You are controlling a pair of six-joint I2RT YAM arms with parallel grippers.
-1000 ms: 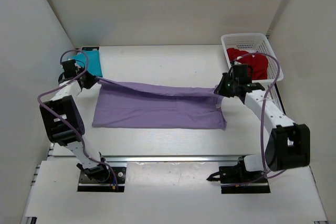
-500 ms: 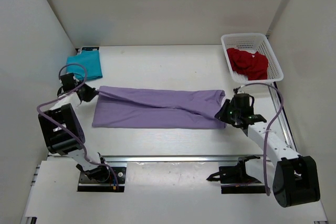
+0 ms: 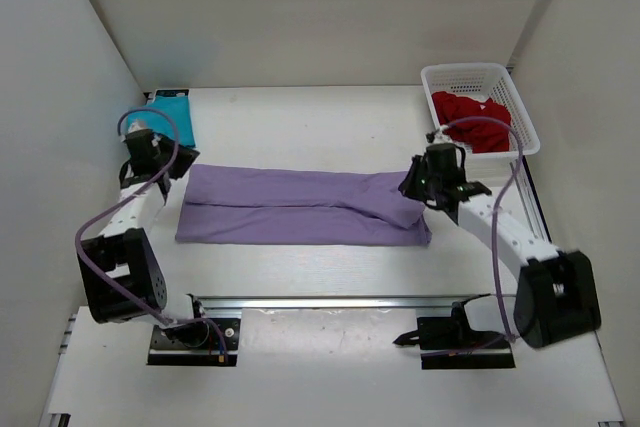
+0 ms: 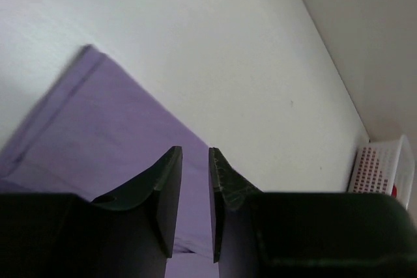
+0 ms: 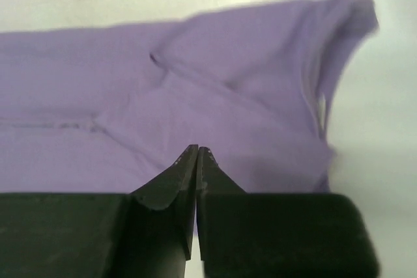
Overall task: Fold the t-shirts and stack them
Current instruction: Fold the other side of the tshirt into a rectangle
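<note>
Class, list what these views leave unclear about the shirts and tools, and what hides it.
- Teal shirt: top view, left arm covers part; left wrist view cuts it at the top edge.
- Red shirt: bunched in the basket, cable across it; folded or not unclear.
- Purple shirt: right tool hides its right end from above; far corner blurred in right wrist view.

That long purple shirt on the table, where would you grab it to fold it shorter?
Probably its right short edge, pinched at a corner from above. The lavender shirt lies flat on the table as a long band, so only an edge lifts easily, and that end can be carried over the left one.
</note>
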